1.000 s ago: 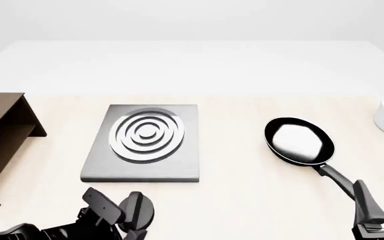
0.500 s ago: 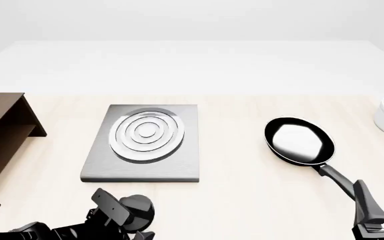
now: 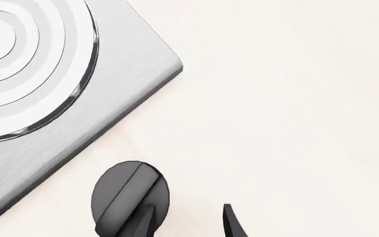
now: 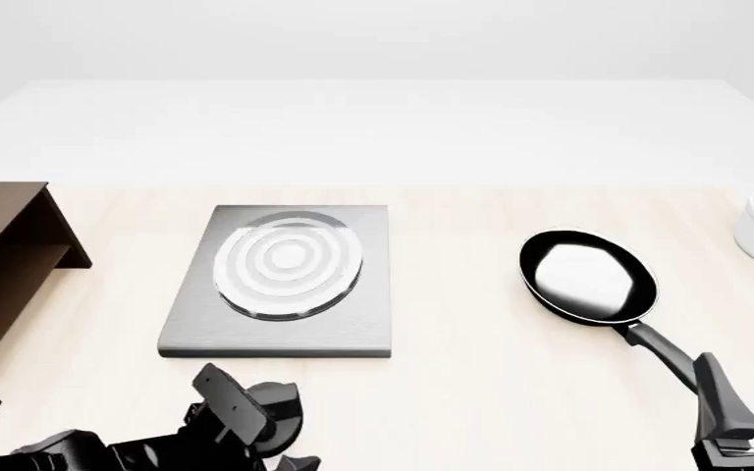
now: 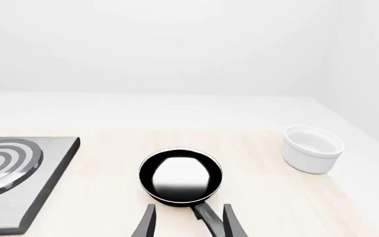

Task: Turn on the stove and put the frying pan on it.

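On table, unmarked stove (image 4: 286,285), unlabelled frying pan (image 4: 588,276)

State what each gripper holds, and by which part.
Nothing held. The right gripper is open astride the frying pan handle; the left gripper is open at the knob.

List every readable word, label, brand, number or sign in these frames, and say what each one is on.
None: no text can be read in any view.
The stove, its knob, the frying pan, the white bowl and the wooden shelf are all plain and unmarked.
The knob bears only a raised ridge, with no dial marks or numbers.
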Controlling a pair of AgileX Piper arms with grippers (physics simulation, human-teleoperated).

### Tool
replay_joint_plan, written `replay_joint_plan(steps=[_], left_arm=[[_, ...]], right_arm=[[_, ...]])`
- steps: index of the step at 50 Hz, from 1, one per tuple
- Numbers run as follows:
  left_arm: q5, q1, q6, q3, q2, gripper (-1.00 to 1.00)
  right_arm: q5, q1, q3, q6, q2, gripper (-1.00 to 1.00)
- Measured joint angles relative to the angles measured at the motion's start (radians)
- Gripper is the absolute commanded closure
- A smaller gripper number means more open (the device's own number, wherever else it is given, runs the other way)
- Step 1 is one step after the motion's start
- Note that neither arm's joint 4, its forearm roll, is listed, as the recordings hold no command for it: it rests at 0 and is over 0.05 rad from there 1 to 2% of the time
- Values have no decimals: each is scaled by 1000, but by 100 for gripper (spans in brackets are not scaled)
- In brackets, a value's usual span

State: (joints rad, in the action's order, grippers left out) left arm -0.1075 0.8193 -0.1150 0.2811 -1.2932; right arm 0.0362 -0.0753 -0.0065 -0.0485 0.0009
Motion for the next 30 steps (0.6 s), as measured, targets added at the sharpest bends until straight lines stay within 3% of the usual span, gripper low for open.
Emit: replay_joint_plan(steps=[10,15,25,30], left_arm=[[183,50,9,63,189,-100],[294,33,35,85,314,-100],[558,-145,129,86,677,-100],[666,-247,143,84,837,-100]], right_arm=[[0,-1,0,-1,0,-100],[0,-1,0,-2,0,-100],[-3,1,-1,-3,0,-100],[-1,1,0,-7,0,-100]])
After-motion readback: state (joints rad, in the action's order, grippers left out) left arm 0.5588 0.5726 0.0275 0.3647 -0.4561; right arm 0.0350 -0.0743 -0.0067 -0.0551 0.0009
